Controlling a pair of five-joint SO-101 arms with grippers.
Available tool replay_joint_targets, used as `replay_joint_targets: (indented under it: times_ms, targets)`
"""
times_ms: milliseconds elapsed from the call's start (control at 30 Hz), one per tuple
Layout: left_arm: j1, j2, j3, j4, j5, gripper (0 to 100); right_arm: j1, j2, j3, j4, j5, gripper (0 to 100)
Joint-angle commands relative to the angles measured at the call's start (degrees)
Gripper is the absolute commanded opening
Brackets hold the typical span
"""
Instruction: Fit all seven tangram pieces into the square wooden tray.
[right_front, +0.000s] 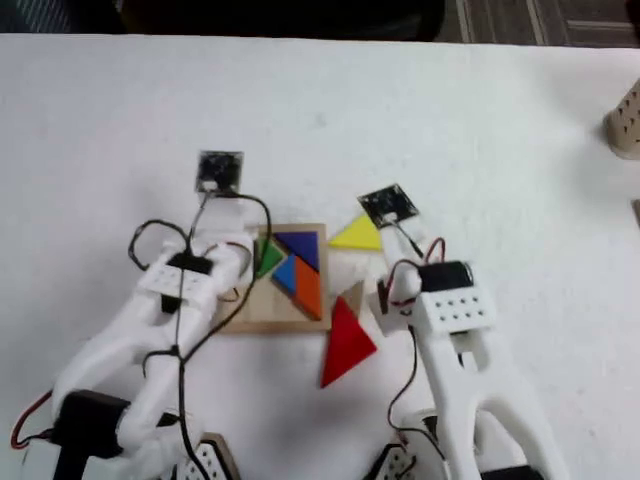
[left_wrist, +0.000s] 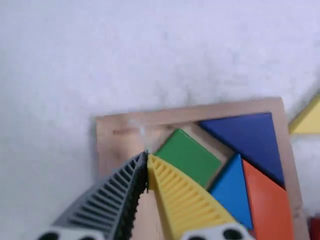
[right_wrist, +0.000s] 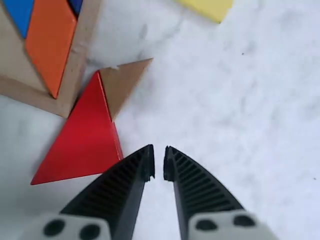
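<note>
The square wooden tray (right_front: 262, 308) holds a green square (right_front: 268, 258), a dark blue triangle (right_front: 302, 246), a light blue triangle (right_front: 284, 275) and an orange parallelogram (right_front: 308, 287). In the left wrist view my left gripper (left_wrist: 146, 166) is shut and empty over the tray's (left_wrist: 115, 135) bare part, right beside the green square (left_wrist: 189, 155). A red triangle (right_wrist: 85, 137), a tan triangle (right_wrist: 122, 85) and a yellow triangle (right_front: 357, 235) lie on the table just outside the tray. My right gripper (right_wrist: 159, 162) hangs slightly open and empty over the table beside the red triangle.
The table is white and mostly bare around the tray. A pale pegged object (right_front: 625, 122) stands at the far right edge. The arms' bases and cables (right_front: 175, 330) take up the near side.
</note>
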Motion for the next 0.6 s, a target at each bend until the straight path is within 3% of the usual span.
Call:
replay_joint_targets:
  times_ms: [0,200,567]
  targets:
    - [3.38,2.15,-4.84,7.56,-0.35,2,1.01,-4.09,1.05,-2.33,1.05,3.4]
    - [2.86,9.10,-10.37,9.76,-0.18,2,1.01,-4.88,1.14,-2.42,1.05,3.4]
    - [6.55,9.19,-10.73,10.46,-0.26,2,1.01,-4.88,1.32,-3.12,1.14,3.4]
